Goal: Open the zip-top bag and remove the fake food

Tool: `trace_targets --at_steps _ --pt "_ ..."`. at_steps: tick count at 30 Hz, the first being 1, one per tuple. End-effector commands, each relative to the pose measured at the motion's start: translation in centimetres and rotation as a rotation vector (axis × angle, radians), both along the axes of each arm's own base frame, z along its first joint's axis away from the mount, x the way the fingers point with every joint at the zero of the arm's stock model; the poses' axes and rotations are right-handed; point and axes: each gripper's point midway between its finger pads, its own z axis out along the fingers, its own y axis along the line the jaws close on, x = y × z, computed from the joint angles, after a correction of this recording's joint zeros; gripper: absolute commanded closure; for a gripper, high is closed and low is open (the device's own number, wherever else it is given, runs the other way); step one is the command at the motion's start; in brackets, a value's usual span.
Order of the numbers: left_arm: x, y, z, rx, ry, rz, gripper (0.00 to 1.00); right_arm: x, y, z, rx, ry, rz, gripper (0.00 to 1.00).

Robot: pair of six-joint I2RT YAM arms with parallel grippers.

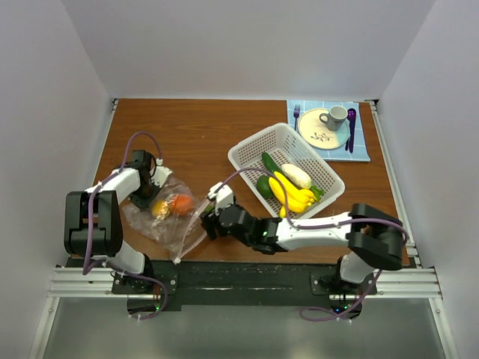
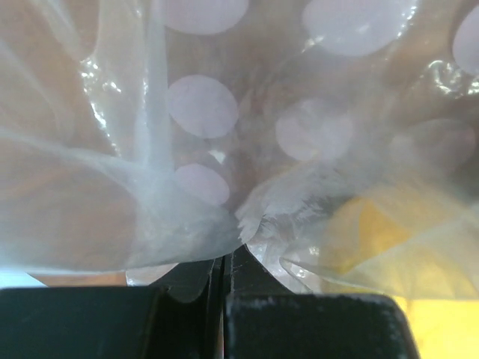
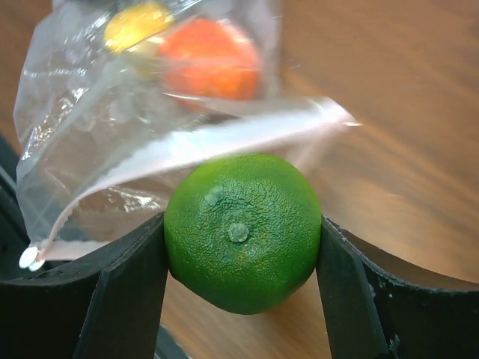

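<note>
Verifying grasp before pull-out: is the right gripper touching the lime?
Touching. Right wrist view: the lime sits in the right gripper, both fingers pressed against its sides, no gap.

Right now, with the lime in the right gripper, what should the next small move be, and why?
Probably carry the lime right toward the white basket. The right gripper is shut on it just outside the zip-top bag, whose plastic the left gripper pinches, and the basket already holds bananas. An orange piece and a yellow piece sit inside the bag.
</note>
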Motion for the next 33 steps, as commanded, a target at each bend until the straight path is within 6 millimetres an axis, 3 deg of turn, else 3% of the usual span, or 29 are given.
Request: trace_targets --at_steps 1,3,6,8,9,11,13,14,15,17,24,25,29,33 --pt "2.3 -0.1 0.8 -0.022 -0.091 0.051 1.0 1.1 -3.4 4.8 0.074 -0.038 -0.079 1.0" --pt "2.0 -0.5 0.9 -0.041 -0.082 0.05 1.0 2.6 -6.0 6.3 0.079 -0.089 -0.198 1.0" --pt "1.6 -1.0 1.5 -0.068 -0.08 0.05 1.0 6.9 -13.1 8.1 0.092 -0.146 -0.508 1.0" --pt "2.5 -2.0 3.4 -0.121 -0.126 0.047 1.0 8.4 -16.6 6.6 0.012 -0.111 -0.616 1.0" --pt "2.0 -2.6 4.3 -0.156 -0.113 0.043 1.0 9.7 -18.4 6.6 0.017 -0.088 -0.702 1.0" --pt "3.3 -4.3 7.9 -0.247 -0.193 0.023 1.0 10.2 -20.7 5.4 -0.068 -0.071 -0.767 1.0" --pt "3.0 -5.4 10.2 -0.298 -0.206 0.013 1.0 10.4 -22.6 3.8 -0.143 -0.039 -0.833 0.78" --pt "3.6 -6.3 11.8 -0.336 -0.234 -0.009 1.0 10.6 -22.8 3.8 -0.16 -0.037 -0.848 0.64" --pt "3.0 -6.9 12.1 -0.35 -0.209 -0.019 1.0 10.6 -23.0 3.1 -0.192 -0.026 -0.859 0.35" --pt "2.7 -7.3 12.5 -0.362 -0.206 -0.021 1.0 10.5 -23.0 2.7 -0.206 -0.02 -0.845 0.03" --pt "1.5 -6.0 10.3 -0.29 -0.182 -0.012 1.0 9.4 -22.8 6.7 -0.029 -0.06 -0.772 0.01" --pt "1.5 -6.1 10.6 -0.293 -0.192 -0.017 1.0 8.8 -22.2 7.5 0.017 -0.056 -0.732 0.01" --pt "1.8 -6.4 11.2 -0.311 -0.21 -0.022 1.0 6.2 -19.5 7.6 0.018 -0.092 -0.577 0.01" --pt "2.0 -6.3 11.3 -0.312 -0.214 -0.014 1.0 1.4 -15.0 8.5 -0.017 -0.197 -0.341 0.01"
